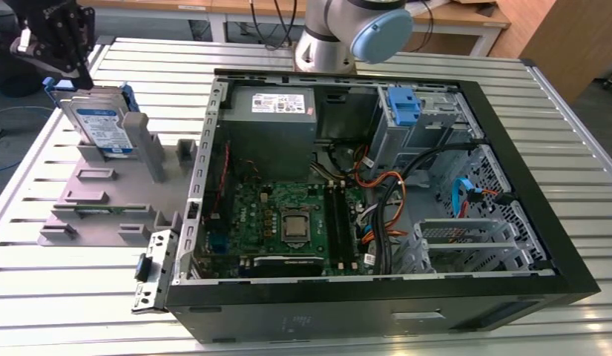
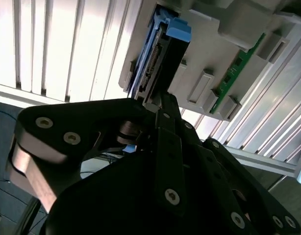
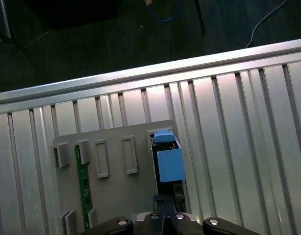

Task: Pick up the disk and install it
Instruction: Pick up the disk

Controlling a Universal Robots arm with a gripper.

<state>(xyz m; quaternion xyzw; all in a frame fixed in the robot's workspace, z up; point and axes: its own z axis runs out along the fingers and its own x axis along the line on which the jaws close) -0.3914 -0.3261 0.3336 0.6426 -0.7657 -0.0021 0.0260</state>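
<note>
The robot's black hand (image 1: pixel 80 76) hangs at the top edge of the disk (image 1: pixel 100 119), a flat silver metal hard drive with a white-and-blue label, framed by a blue plastic carrier. In both wrist views the hand's tip (image 2: pixel 163 100) (image 3: pixel 165 203) sits right against the upper end of the disk (image 2: pixel 167 58) (image 3: pixel 164 185). Whether the hand is apart or clamped on the drive cannot be told from the pictures.

The disk stands upright on its edge in a slot of a grey plastic holder block (image 1: pixel 98 200), at the block's far end in the exterior view. A slim green memory board (image 2: pixel 234 73) (image 3: pixel 83 181) lies in another slot of the same block (image 2: pixel 209 54) (image 3: pixel 116 142), apart from the disk.

The block rests on a slatted aluminium worktop (image 1: pixel 68 297), towards the exterior view's left. Just beside it, on the exterior view's right, lies a large black computer case (image 1: pixel 543 222) with its side open. Inside are a green motherboard (image 1: pixel 285 215), a grey power-supply box with a white label (image 1: pixel 276 119) and, near the far corner, a lone blue plastic bracket (image 1: pixel 403 107) in the metal drive cage. The arm's grey-and-blue base joint (image 1: pixel 355 30) rises behind the case.
</note>
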